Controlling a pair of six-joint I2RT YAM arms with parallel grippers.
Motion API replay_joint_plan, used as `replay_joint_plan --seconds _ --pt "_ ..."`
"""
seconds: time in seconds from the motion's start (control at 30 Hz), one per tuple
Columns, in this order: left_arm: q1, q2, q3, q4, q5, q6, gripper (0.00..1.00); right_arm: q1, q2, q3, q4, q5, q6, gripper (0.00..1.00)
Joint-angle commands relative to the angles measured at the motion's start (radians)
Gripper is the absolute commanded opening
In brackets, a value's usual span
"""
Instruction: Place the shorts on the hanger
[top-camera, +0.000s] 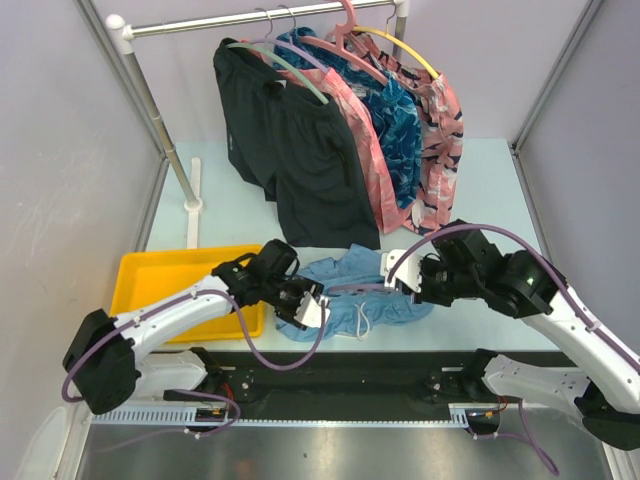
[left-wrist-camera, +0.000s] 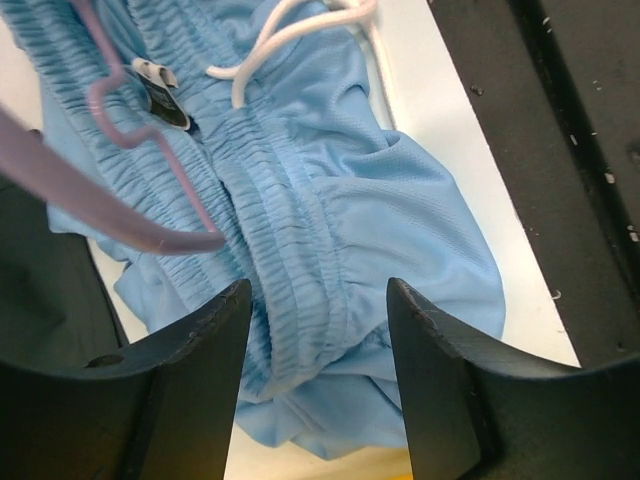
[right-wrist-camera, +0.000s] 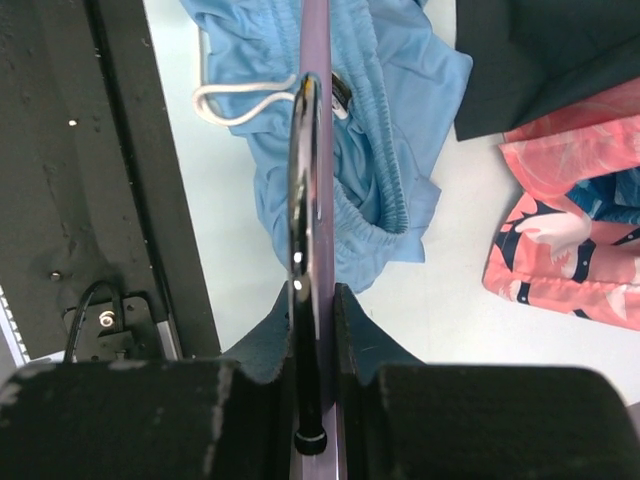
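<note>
Fingers (left-wrist-camera: 190, 370) of the left gripper (left-wrist-camera: 318, 300) stand spread, with the gathered waistband of the light sky-blue fabric shorts (left-wrist-camera: 350, 170) between them. The right gripper (right-wrist-camera: 312, 295) pinches the thin lavender plastic hanger (right-wrist-camera: 316, 40), which extends beyond its fingertips over the shorts.

Robot lab test cell: plain grey partition walls (top-camera: 60, 120) left and right, garment rail (top-camera: 200, 24) along top, arm mounting track (top-camera: 340, 368) at bottom.
</note>
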Motion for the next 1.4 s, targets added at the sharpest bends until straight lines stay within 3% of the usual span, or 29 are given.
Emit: replay_joint_plan --seconds 0.0,0.1,0.2,0.33,0.43,0.6,1.07,1.37 --pt "-0.027 0.064 0.026 0.054 -0.050 0.032 0.61 -0.047 0.007 0.042 0.039 -0.027 -0.051 0.00" --pt "-0.038 0.103 0.034 0.040 -0.093 0.049 0.60 -0.079 0.016 0.042 0.037 -0.048 -0.074 0.00" --pt "-0.047 0.118 0.037 0.038 -0.121 0.067 0.53 -0.093 0.021 0.042 0.037 -0.060 -0.100 0.00" --pt "-0.074 0.107 0.050 -0.008 -0.140 0.111 0.28 -0.105 0.027 0.040 0.034 -0.092 -0.151 0.00" --pt "-0.088 0.086 0.049 -0.031 -0.138 0.138 0.15 -0.107 0.035 0.042 0.037 -0.135 -0.177 0.00" --pt "-0.096 0.083 0.061 -0.063 -0.144 0.136 0.01 -0.107 0.070 0.042 0.025 -0.182 -0.197 0.00" --pt "-0.122 0.011 0.070 -0.130 -0.086 0.219 0.00 -0.124 0.170 0.042 0.068 -0.243 -0.329 0.00" --pt "-0.171 -0.064 0.070 -0.046 -0.092 0.205 0.00 -0.124 0.229 0.040 0.091 -0.344 -0.338 0.00"
